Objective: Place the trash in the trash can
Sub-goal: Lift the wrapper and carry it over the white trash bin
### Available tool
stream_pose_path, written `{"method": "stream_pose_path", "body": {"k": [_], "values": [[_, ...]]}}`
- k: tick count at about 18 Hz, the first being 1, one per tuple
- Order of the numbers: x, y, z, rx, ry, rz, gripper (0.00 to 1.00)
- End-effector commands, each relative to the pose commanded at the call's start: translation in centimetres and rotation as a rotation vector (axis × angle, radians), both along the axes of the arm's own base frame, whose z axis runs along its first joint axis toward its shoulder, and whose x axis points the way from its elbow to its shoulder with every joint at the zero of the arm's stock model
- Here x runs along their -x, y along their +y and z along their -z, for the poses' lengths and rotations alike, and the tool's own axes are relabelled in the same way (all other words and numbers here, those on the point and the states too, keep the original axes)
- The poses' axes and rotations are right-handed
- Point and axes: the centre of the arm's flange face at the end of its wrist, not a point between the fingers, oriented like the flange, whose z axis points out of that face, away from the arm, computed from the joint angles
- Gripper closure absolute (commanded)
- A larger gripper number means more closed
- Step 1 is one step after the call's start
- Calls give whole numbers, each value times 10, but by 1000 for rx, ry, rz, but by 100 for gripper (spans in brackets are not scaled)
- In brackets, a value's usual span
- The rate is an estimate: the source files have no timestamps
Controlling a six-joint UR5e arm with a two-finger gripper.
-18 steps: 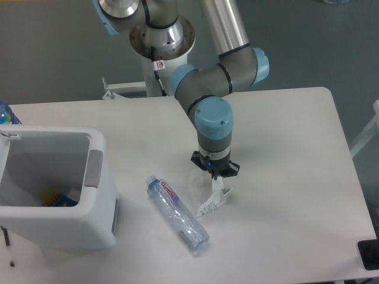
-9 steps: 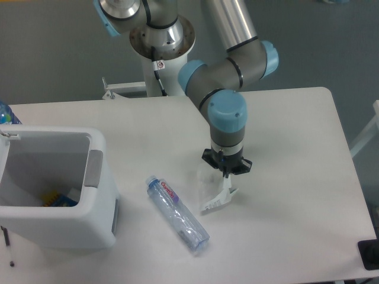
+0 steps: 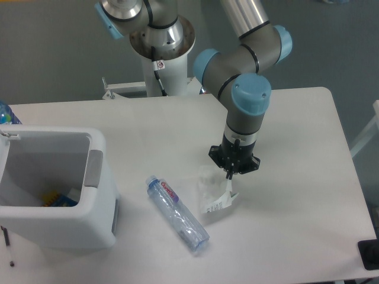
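The crumpled clear wrapper (image 3: 212, 194) with its white printed label hangs from my gripper (image 3: 229, 179) near the table's middle; its lower edge is at or just above the tabletop. The gripper points straight down and is shut on the wrapper's upper right edge. The clear bottle (image 3: 177, 213) with a blue cap and red-lettered label lies on its side just left of the wrapper, cap end toward the far left. The white trash can (image 3: 98, 177) stands at the left edge of the table, well left of the gripper, its opening facing up.
A small blue and yellow item (image 3: 57, 200) lies inside the can. Part of a blue-topped bottle (image 3: 6, 113) shows behind the can at the left edge. A black object (image 3: 369, 254) sits at the table's front right corner. The robot base (image 3: 161, 41) stands behind the table.
The gripper has moved right and up, taking the wrapper with it away from the bottle. The bottle and the can have not moved.
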Motion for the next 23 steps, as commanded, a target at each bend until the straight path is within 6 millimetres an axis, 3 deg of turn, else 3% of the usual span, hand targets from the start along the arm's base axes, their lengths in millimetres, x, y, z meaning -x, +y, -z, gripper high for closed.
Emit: {"method": "stream_pose_path", "body": {"k": [2, 13, 23], "values": [[-2, 2, -9, -49, -13, -1, 100], [-28, 11, -116, -353, -52, -86, 100], [-61, 19, -175, -470, -88, -121, 100]]}}
